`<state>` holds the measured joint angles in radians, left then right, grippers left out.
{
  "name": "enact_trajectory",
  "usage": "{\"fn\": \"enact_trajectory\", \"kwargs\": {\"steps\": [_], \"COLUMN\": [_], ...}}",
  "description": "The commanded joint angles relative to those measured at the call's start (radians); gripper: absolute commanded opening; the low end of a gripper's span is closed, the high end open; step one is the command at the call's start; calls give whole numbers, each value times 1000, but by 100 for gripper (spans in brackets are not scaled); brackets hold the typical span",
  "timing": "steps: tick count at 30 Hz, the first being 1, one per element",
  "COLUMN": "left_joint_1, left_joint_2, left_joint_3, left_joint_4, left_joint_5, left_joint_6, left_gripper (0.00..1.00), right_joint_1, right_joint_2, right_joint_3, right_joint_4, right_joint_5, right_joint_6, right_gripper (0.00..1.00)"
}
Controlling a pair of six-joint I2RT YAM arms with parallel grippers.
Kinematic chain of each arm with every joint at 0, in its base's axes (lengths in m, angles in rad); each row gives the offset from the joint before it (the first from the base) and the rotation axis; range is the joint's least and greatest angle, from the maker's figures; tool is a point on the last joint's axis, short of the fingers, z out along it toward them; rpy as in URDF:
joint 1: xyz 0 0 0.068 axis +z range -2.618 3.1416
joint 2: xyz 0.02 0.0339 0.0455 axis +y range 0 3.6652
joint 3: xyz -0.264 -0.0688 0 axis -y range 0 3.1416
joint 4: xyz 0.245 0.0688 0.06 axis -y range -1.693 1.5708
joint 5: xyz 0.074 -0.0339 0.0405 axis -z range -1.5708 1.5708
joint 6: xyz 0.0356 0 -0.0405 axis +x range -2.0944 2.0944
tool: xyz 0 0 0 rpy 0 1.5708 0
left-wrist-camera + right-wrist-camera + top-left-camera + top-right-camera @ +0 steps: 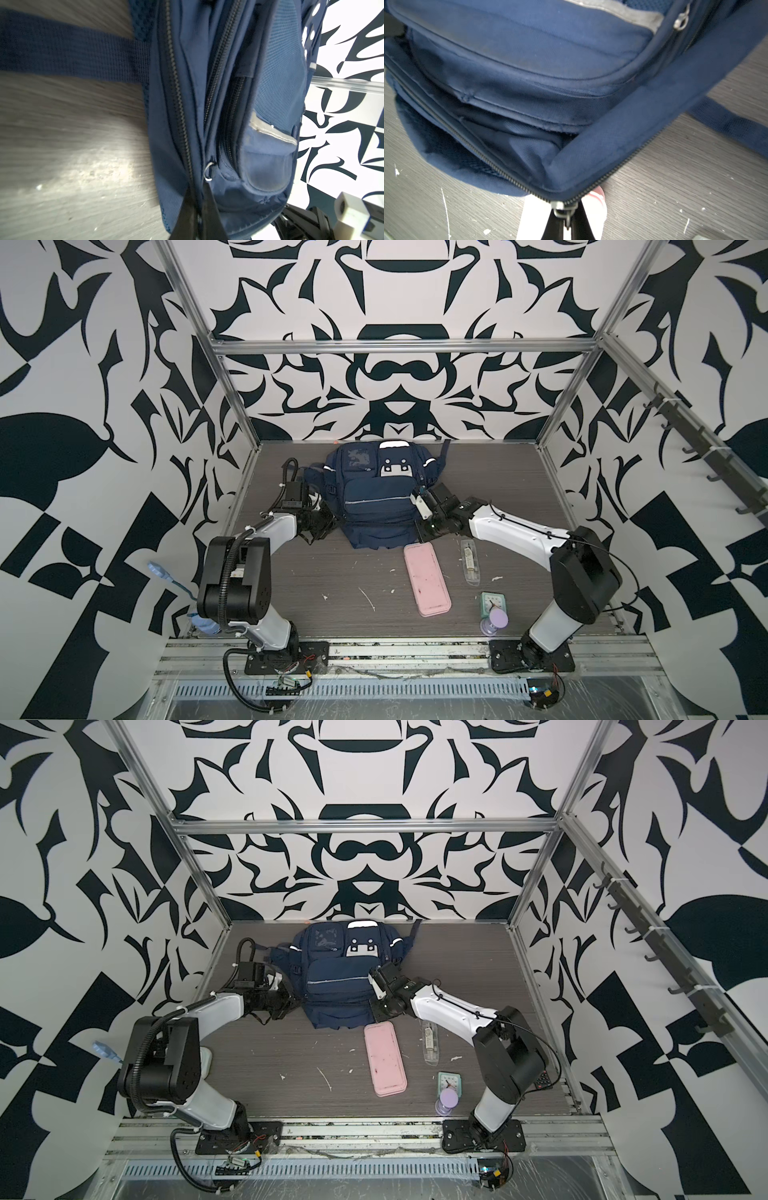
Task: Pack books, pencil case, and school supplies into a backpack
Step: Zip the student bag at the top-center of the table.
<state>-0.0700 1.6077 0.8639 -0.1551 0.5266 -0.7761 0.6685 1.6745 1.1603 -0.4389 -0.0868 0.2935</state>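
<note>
Right gripper (pixel 565 217) pinches a zipper pull (pixel 560 212) on the backpack (pixel 529 52); left gripper (pixel 199 188) clamps its fabric.

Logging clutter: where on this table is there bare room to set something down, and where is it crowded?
Widest bare patch: table between the left arm, the backpack and the pencil case. Another lies right of the backpack, beyond the right arm. Crowded: pencil case, clear packet, clock and purple hourglass, near right.

Ahead of my right gripper (pixel 568 218): large navy-blue cloth backpack (pixel 376 506), matt, coarse weave; dull metal zipper teeth (pixel 179 93); grey metal zipper pull (pixel 562 211). Beneath it: grey wood-grain tabletop (pixel 332 572), matt, white-scuffed. Behind it: pale-pink oblong plastic case (pixel 427 580), smooth, smudged; slim clear plastic packet (pixel 470 562), glossy.
</note>
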Motion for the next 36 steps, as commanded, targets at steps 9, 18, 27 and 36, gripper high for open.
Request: {"fn": "enact_trajectory", "kwargs": {"steps": [9, 18, 27, 36], "left_joint_1": [-25, -28, -28, -50], "left_joint_2": [106, 130, -68, -198], "left_joint_3": [157, 228, 148, -7], "left_joint_4": [26, 23, -70, -69], "left_joint_5": [-81, -60, -91, -52], "left_joint_6": [-30, -56, -6, -56], "left_gripper": [4, 49, 72, 70], "right_joint_1": [66, 141, 187, 241], "right_joint_2": [35, 107, 166, 263], "right_joint_3": [75, 169, 271, 405], "right_joint_4": [-28, -34, -45, -58], "right_joint_5": [44, 56, 44, 29], "right_joint_6": [39, 49, 43, 32], "right_gripper": [0, 0, 0, 0]}}
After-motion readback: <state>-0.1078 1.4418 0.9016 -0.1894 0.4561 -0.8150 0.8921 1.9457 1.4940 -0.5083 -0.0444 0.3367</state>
